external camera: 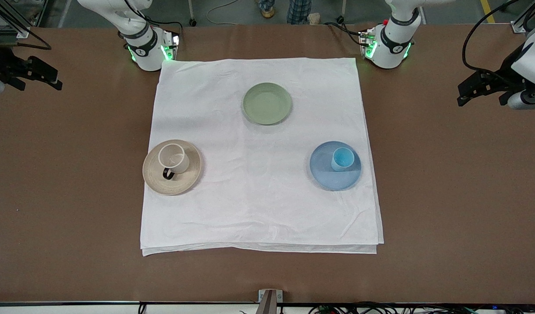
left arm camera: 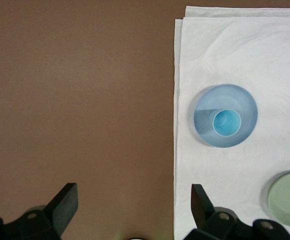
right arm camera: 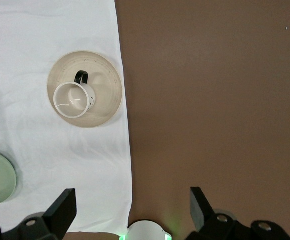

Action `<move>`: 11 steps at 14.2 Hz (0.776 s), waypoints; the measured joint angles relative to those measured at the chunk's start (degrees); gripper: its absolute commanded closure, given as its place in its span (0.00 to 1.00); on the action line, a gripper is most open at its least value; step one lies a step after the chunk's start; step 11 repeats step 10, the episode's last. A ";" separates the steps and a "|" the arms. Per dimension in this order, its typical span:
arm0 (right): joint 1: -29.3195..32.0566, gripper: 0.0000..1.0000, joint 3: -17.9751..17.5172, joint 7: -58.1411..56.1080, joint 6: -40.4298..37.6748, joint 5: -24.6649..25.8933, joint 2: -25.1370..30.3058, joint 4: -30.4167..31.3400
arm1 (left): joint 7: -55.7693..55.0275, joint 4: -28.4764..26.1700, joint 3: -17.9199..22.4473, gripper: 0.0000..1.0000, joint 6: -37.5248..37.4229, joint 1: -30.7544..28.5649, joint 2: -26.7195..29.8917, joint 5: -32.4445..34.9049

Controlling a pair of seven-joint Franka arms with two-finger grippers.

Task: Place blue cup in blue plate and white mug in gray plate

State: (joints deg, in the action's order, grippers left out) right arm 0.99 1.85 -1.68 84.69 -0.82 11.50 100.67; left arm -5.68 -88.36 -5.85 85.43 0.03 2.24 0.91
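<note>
The blue cup stands upright in the blue plate on the white cloth, toward the left arm's end. The white mug stands upright in the gray plate, toward the right arm's end, its black handle pointing at the front camera. My left gripper is open and empty, raised over the bare brown table beside the cloth, with the cup and the blue plate apart from it. My right gripper is open and empty over the bare brown table beside the cloth, apart from the mug and the gray plate.
A pale green plate lies empty on the white cloth, nearer the robots' bases. Bare brown table surrounds the cloth. Both arms are drawn back to the table's ends, the left gripper and the right gripper at the edges of the front view.
</note>
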 measured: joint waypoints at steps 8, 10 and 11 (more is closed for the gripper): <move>-0.03 0.00 0.03 0.00 2.81 0.01 1.04 0.02 | 0.00 0.22 0.00 0.00 0.09 0.01 0.00 0.00; -0.04 0.00 0.03 0.00 2.81 0.01 1.40 0.02 | 0.00 0.22 0.00 0.00 0.09 0.03 0.00 0.00; -0.04 0.00 0.03 0.00 2.81 0.01 1.40 0.02 | 0.00 0.22 0.00 0.00 0.09 0.03 0.00 0.00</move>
